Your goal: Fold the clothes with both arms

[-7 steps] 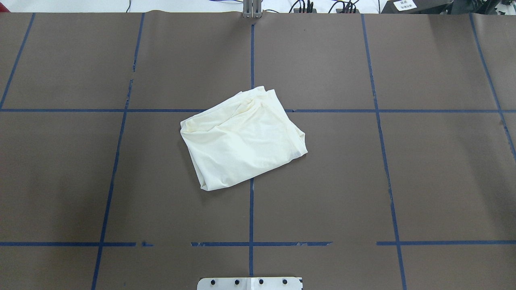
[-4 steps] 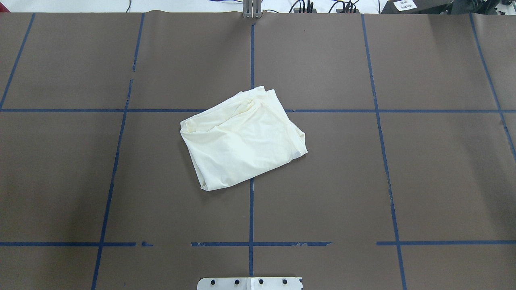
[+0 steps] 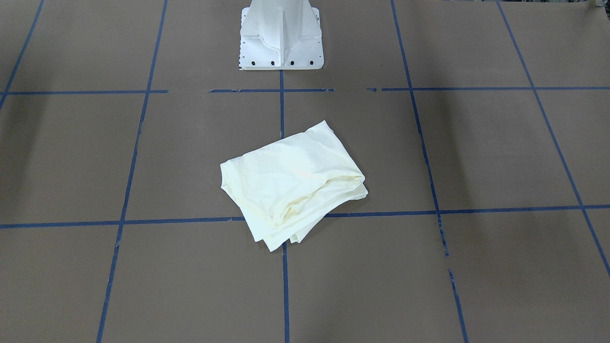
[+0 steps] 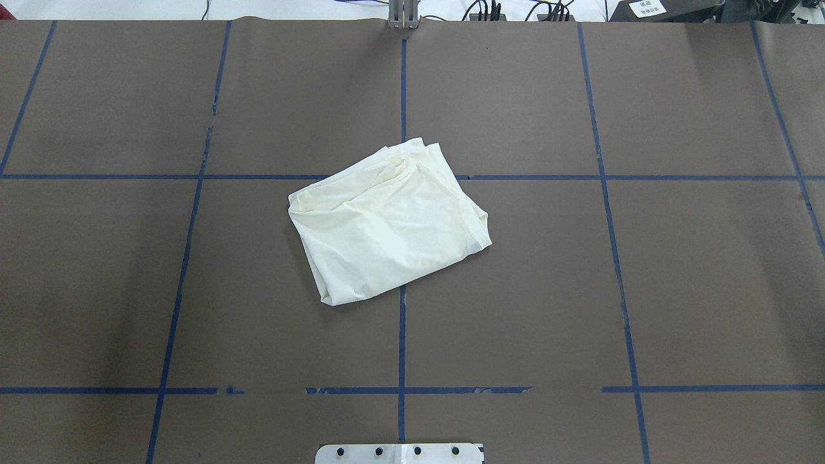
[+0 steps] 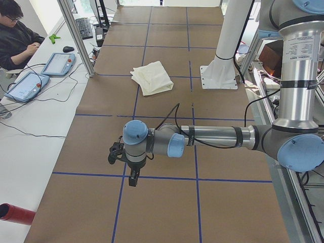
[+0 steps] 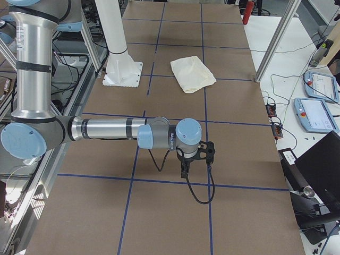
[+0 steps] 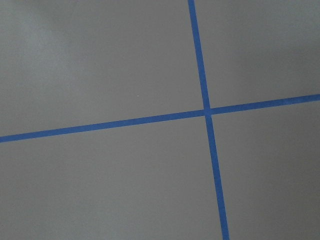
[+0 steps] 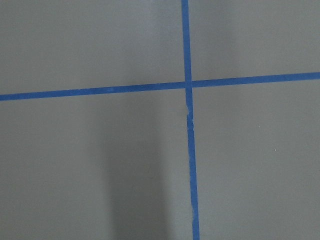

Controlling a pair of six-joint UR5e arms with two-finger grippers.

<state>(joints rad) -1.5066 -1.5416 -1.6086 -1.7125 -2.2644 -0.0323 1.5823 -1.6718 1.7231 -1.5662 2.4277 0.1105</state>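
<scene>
Cream shirt (image 4: pixel 387 222), folded to a rough tilted rectangle with its plain side up, lies flat on the brown table (image 4: pixel 677 290) across a crossing of blue tape lines (image 4: pixel 401 348). It sits between the left pincer (image 5: pixel 132 179) and the right pincer (image 6: pixel 184 171), well apart from both and touched by neither. Each pincer hangs point-down above the table, near a tape crossing. Whether either pincer is spread or pressed together cannot be told.

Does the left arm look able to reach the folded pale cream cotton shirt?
Probably yes: nothing shows on the brown table between the cream shirt and the left arm, though the arm hangs far off.
</scene>
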